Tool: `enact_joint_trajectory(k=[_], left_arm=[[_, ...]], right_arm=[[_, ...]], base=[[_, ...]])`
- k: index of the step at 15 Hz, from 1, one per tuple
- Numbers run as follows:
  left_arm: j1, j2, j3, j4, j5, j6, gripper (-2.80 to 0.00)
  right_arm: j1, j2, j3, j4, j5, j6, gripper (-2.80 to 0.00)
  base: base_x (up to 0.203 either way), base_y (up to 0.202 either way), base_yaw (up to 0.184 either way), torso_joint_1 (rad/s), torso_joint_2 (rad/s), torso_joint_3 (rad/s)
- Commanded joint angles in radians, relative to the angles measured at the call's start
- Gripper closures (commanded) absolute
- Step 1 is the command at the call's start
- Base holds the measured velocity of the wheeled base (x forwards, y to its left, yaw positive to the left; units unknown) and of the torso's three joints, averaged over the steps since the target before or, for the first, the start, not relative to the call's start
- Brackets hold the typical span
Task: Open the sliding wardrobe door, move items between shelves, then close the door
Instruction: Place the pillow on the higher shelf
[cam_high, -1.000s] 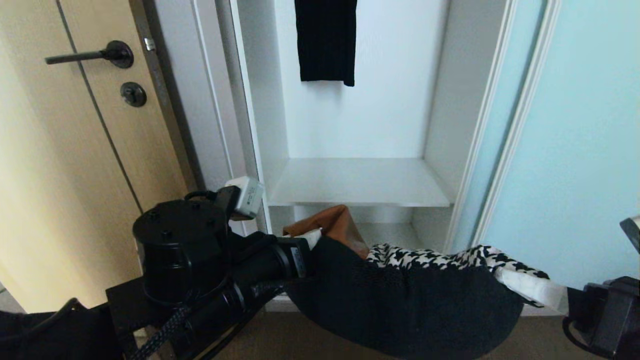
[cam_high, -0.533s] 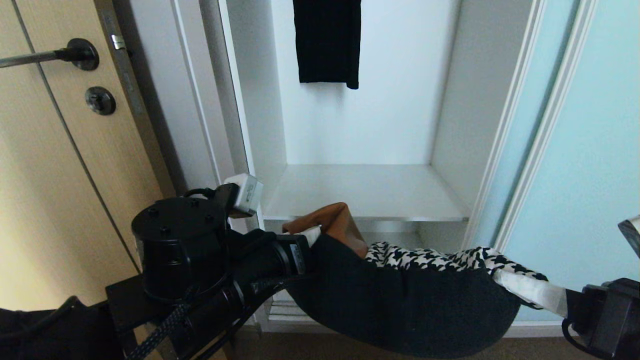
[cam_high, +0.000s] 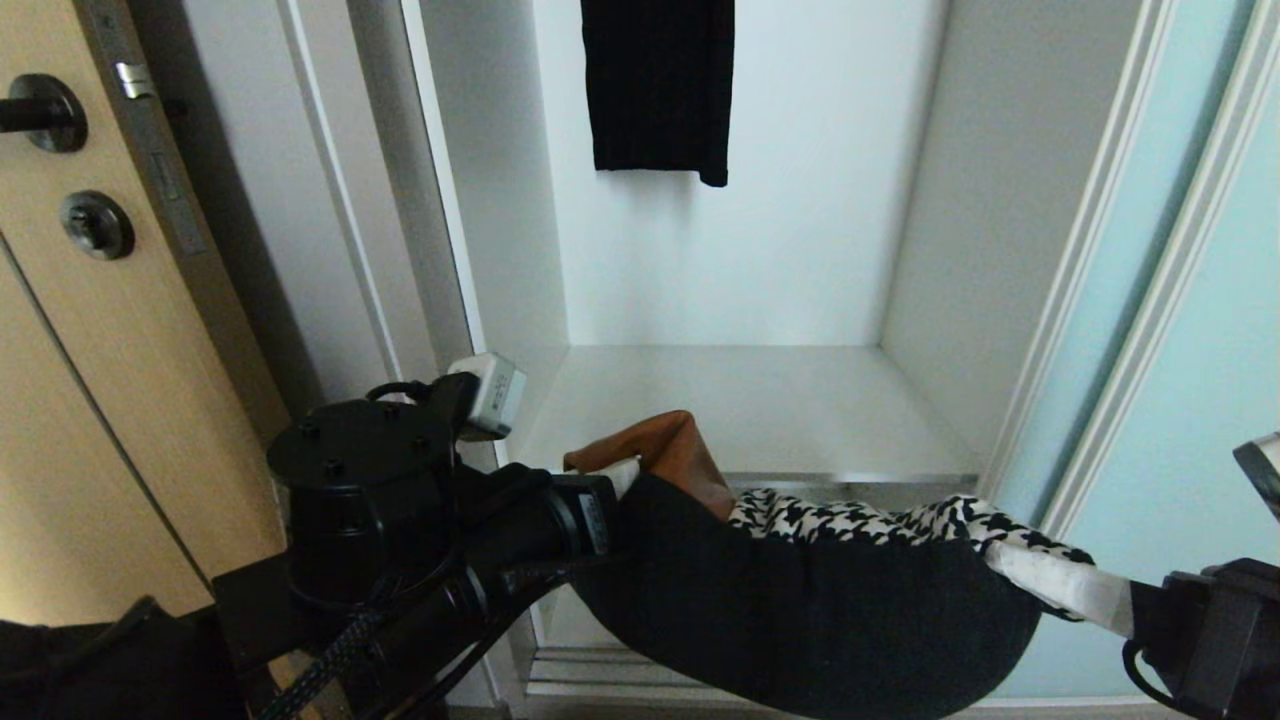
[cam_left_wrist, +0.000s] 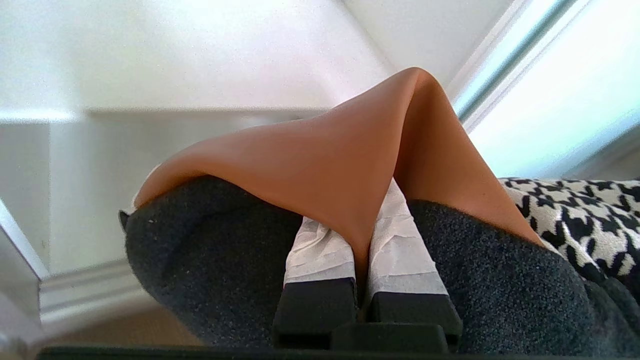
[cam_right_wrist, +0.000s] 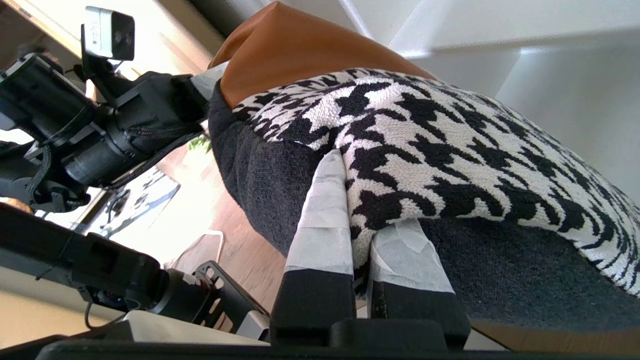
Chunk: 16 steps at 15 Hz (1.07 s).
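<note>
Cushion (cam_high: 800, 590) hangs clamped between left pincer (cam_left_wrist: 362, 235) and right pincer (cam_right_wrist: 360, 220); no legible writing.

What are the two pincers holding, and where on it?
The cushion: left pincer pinches its tan leather corner, right pincer pinches the houndstooth end.

A light-brown wooden room door (cam_high: 70, 400) with a dark round lock rosette (cam_high: 96, 225) and the black base of a lever handle (cam_high: 45, 112) fills the left side. Beside it runs a white-grey door frame (cam_high: 330, 220). The open white wardrobe interior (cam_high: 800, 250) has a plain back wall, softly and unevenly lit, where a plain black garment (cam_high: 657, 85) hangs from above. In the right wrist view, warm brown wood flooring (cam_right_wrist: 235, 240) shows below, sunlit in patches.
</note>
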Motion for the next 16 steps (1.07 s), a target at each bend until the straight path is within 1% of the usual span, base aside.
enact_joint_trajectory(k=[1,4,6,7,9,11,13,15,16], left_arm=[[0.000,0.004,0.002,-0.004,0.001,-0.001,0.00],[-0.001,0.002,0.004,-0.006,0.001,0.001,0.00],[0.000,-0.019,-0.006,-0.005,0.001,0.008,0.00],[0.000,-0.035,-0.008,-0.004,0.001,0.033,0.00],[0.000,-0.067,-0.021,-0.001,0.002,0.049,0.00],[0.000,-0.105,-0.046,0.012,0.002,0.053,0.00],[0.008,-0.105,-0.093,0.023,0.003,0.058,0.00],[0.035,-0.098,-0.155,0.040,0.003,0.063,0.00],[0.060,-0.093,-0.194,0.056,0.002,0.064,0.00]], right_arm=[[0.001,0.000,0.000,-0.004,0.002,0.004,0.00],[0.002,-0.007,-0.006,-0.004,0.002,0.004,0.00],[0.002,-0.012,-0.027,-0.004,0.001,0.004,0.00],[0.001,-0.017,-0.051,-0.004,-0.001,0.006,0.00],[-0.001,-0.048,-0.108,0.018,-0.008,0.007,0.00],[-0.008,-0.064,-0.194,0.107,-0.012,0.004,0.00],[-0.018,-0.060,-0.294,0.192,-0.013,-0.001,0.00],[-0.060,-0.020,-0.399,0.238,-0.012,-0.005,0.00],[-0.086,0.025,-0.453,0.254,-0.009,-0.006,0.00]], base=[[0.196,0.000,0.000,0.007,0.00,0.002],[0.177,0.000,0.002,0.004,0.00,0.001],[0.029,0.000,0.000,0.007,0.00,0.000],[0.000,0.000,0.000,0.000,0.00,0.000],[0.000,0.000,0.000,0.000,0.00,0.000],[0.000,0.000,0.000,0.000,0.00,0.000],[0.000,0.000,0.000,0.000,0.00,0.000],[0.000,0.000,0.000,0.000,0.00,0.000],[0.000,0.000,0.000,0.000,0.00,0.000]])
